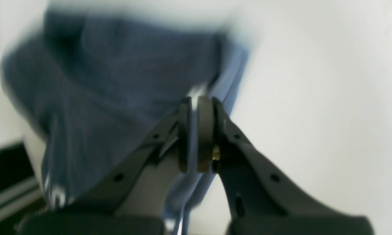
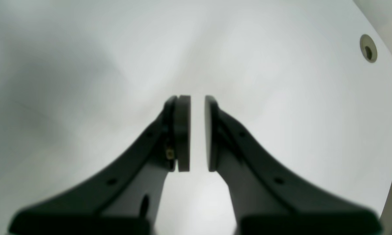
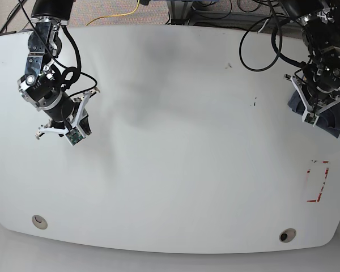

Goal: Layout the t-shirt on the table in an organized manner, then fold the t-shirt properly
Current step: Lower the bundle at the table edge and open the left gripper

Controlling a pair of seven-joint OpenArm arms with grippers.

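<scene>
We are holding the t-shirt (image 1: pixel 117 85) in our left tool (image 1: pixel 196 133), whose pads are pinching a fold of fabric; the garment is bunching at the worktop's (image 3: pixel 170 170) far right edge in the base view, largely hanging off it. Our right tool (image 2: pixel 197 133) is hovering slightly parted and empty over bare worktop, well apart. The cloth needs dragging inward toward the right arm.

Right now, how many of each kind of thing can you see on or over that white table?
T-shirt: 1, dark blue, pinched by the left gripper at the table's edge
Grippers: 2, the right gripper open and empty
Round holes: 2
Red tape mark: 1
Total: 6
</scene>
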